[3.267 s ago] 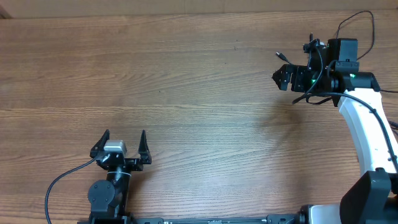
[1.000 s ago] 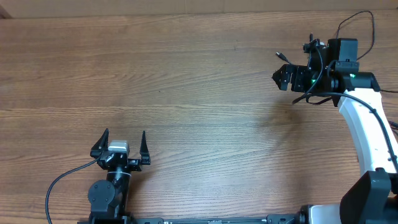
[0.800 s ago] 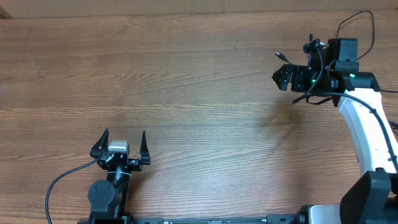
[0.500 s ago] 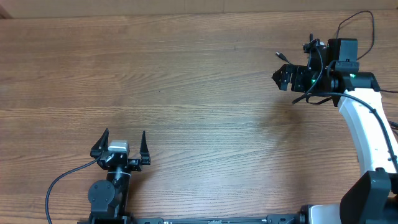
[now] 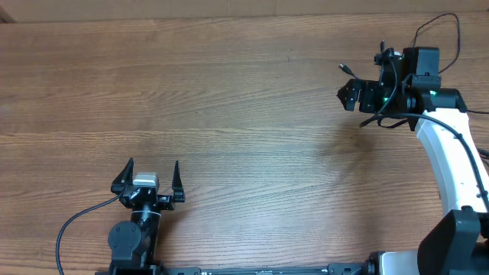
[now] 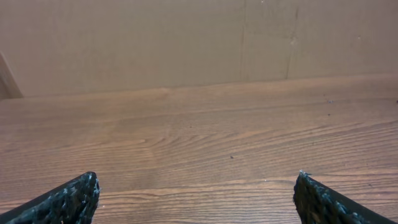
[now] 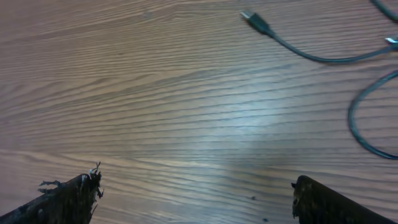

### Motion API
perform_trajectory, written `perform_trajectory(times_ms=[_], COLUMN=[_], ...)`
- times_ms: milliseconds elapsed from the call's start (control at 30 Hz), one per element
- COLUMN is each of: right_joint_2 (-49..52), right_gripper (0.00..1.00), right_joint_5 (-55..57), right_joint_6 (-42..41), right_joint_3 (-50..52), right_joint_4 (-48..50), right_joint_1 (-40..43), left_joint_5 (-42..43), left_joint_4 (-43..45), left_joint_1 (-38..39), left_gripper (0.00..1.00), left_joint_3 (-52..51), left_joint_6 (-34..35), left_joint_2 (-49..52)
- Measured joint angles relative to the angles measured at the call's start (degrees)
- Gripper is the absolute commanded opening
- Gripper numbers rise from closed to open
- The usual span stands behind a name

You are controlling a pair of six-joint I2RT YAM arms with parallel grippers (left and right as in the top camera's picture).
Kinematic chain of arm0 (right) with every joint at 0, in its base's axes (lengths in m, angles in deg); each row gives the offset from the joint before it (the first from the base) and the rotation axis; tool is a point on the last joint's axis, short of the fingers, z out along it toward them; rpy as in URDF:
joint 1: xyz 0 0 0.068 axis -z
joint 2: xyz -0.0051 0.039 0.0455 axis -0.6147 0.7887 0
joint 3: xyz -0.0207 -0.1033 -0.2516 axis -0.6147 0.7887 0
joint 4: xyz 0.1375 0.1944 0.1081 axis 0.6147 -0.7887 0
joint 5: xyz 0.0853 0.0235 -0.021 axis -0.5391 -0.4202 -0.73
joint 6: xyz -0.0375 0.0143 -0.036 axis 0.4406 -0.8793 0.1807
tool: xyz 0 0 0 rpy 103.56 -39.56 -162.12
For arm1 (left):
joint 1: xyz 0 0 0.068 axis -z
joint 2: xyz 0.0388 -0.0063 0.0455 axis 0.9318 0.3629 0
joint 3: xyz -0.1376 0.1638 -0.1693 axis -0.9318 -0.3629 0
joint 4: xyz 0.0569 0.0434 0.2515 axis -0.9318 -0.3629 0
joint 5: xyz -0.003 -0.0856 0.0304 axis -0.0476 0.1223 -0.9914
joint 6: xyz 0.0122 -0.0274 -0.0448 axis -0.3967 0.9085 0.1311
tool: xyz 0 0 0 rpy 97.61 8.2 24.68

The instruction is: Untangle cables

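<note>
Thin black cables lie on the wooden table at the far right. In the right wrist view one strand ends in a small plug (image 7: 255,22), and another cable curves in a loop (image 7: 359,127) at the right edge. In the overhead view a plug end (image 5: 344,68) and a loop (image 5: 374,121) show beside the right arm, and the rest is hidden under it. My right gripper (image 5: 348,94) is open and empty (image 7: 196,199), above the table and short of the cables. My left gripper (image 5: 150,177) is open and empty (image 6: 196,199) at the front left, far from the cables.
The wooden table (image 5: 229,114) spans the view. A plain wall or board (image 6: 186,37) stands behind its far edge. The right arm's white link (image 5: 451,160) runs down the right side. A thin black arm cable (image 5: 76,221) trails from the left arm's wrist.
My right gripper has shifted a very little to the right. The left arm and the cables have not moved.
</note>
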Motion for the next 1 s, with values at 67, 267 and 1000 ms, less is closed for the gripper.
perform_trajectory(times_ms=[67,267,1000], right_joint_2=[0.0,0.0,-5.3], right_gripper=[1.00,1.00,1.00], right_joint_5=[0.7,1.6,1.9], right_joint_6=[0.0,0.0,0.2], right_joint_3=[0.0,0.0,0.3], right_joint_4=[0.0,0.0,1.2], right_joint_1=[0.0,0.0,-5.2], left_joint_5=[0.0,0.0,0.0], left_joint_4=[0.0,0.0,0.0], left_joint_1=[0.0,0.0,0.0], left_gripper=[1.00,0.99,1.00], left_joint_3=[0.0,0.0,0.0], left_joint_6=[0.0,0.0,0.0], left_joint_2=[0.0,0.0,0.0])
